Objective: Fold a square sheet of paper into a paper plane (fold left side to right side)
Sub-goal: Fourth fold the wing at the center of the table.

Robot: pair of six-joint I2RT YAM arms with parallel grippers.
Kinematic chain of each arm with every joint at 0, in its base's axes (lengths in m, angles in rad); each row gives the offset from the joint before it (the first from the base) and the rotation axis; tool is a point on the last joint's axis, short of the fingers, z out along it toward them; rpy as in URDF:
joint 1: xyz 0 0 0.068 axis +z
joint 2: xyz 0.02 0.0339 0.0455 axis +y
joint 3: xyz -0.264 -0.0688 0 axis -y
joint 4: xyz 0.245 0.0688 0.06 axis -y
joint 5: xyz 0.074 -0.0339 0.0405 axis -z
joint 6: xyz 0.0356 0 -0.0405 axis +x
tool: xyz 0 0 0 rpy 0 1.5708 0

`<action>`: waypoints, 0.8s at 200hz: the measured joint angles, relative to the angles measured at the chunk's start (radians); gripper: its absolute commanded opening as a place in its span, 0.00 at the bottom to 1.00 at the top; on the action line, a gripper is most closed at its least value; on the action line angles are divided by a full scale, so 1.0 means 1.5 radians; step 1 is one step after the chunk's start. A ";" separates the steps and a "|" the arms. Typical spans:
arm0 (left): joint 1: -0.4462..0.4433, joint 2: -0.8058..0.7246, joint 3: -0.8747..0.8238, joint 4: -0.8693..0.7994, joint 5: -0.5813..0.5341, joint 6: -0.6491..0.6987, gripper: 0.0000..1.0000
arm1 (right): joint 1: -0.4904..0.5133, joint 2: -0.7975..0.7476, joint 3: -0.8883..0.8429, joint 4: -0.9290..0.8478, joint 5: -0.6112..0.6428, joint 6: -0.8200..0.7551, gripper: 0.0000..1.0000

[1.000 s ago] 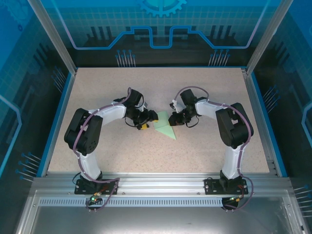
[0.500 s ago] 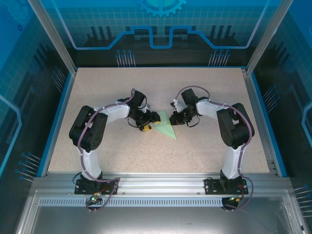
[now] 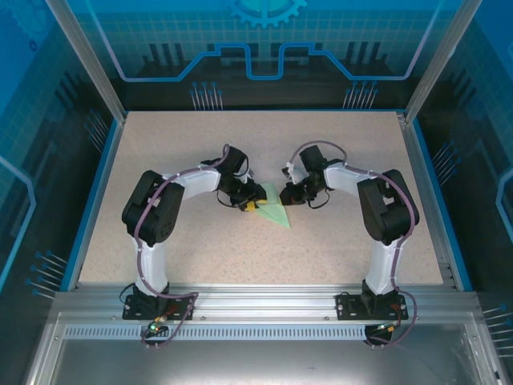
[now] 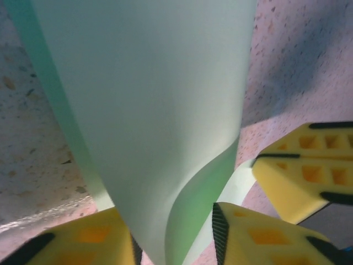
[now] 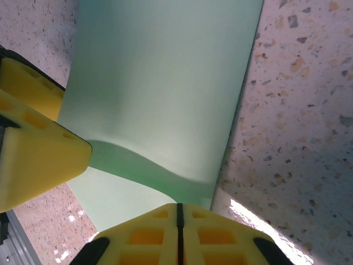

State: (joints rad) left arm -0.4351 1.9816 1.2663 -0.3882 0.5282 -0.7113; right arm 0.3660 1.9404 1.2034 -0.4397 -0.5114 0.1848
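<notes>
The square sheet of paper point(image 3: 272, 210), pale mint green, lies folded into a pointed shape at mid-table between both grippers. One flap point(image 4: 149, 110) curls up off the table. My left gripper point(image 3: 251, 203) is at the paper's left edge. Its yellow fingers point(image 4: 259, 234) stand apart with the raised flap rising between them point(image 4: 172, 221), the paper against the left pad. My right gripper point(image 3: 286, 195) is shut, its tips point(image 5: 177, 212) together at the paper's point(image 5: 160, 83) right edge. Whether paper is pinched there I cannot tell.
The speckled beige tabletop point(image 3: 337, 249) is bordered by a blue rim point(image 3: 94, 200) and tall blue panels. The right gripper's yellow finger point(image 4: 306, 168) is close beside my left fingers. The left gripper's finger point(image 5: 33, 146) shows at the paper's far side.
My left arm has slid right onto the paper's left edge and its jaws have narrowed around the raised flap. The right gripper has stayed shut in place.
</notes>
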 measured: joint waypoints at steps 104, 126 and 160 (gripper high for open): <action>-0.015 0.000 0.029 -0.005 0.000 -0.009 0.16 | 0.058 -0.211 -0.120 0.037 0.173 -0.007 0.62; -0.018 0.000 0.032 -0.007 0.000 -0.009 0.16 | 0.117 -0.240 -0.159 0.050 0.220 -0.011 0.64; -0.018 0.000 0.036 -0.016 0.000 -0.009 0.17 | 0.188 -0.242 -0.188 0.059 0.283 -0.028 0.66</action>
State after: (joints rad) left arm -0.4622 1.9816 1.3201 -0.4114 0.5278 -0.7250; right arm 0.6476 1.5776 0.9211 -0.3508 -0.0872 0.1429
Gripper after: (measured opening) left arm 0.167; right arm 0.653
